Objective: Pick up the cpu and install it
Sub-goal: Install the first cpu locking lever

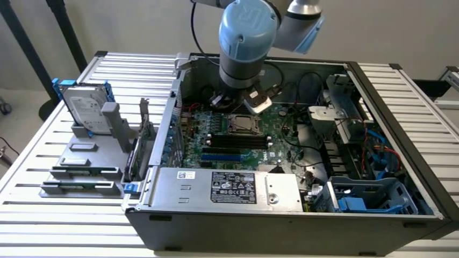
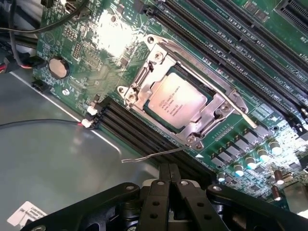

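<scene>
Well, my gripper [image 2: 169,169] is clenched shut on nothing, I think because the cpu [image 2: 177,98] lies flat and seated inside the metal socket frame [image 2: 140,81] just ahead of my fingertips, with the thin lever [image 2: 154,154] lying between us.

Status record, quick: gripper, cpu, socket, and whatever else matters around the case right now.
gripper: shut, holding nothing, over the motherboard close to the socket
cpu: lying flat in the socket, silver top up, apart from the gripper
socket frame: metal frame around the cpu; cannot tell if it is latched
computer case: open, arm reaching down into it
hard drive: upright in its blue frame, outside the case at the exterior view's left
</scene>
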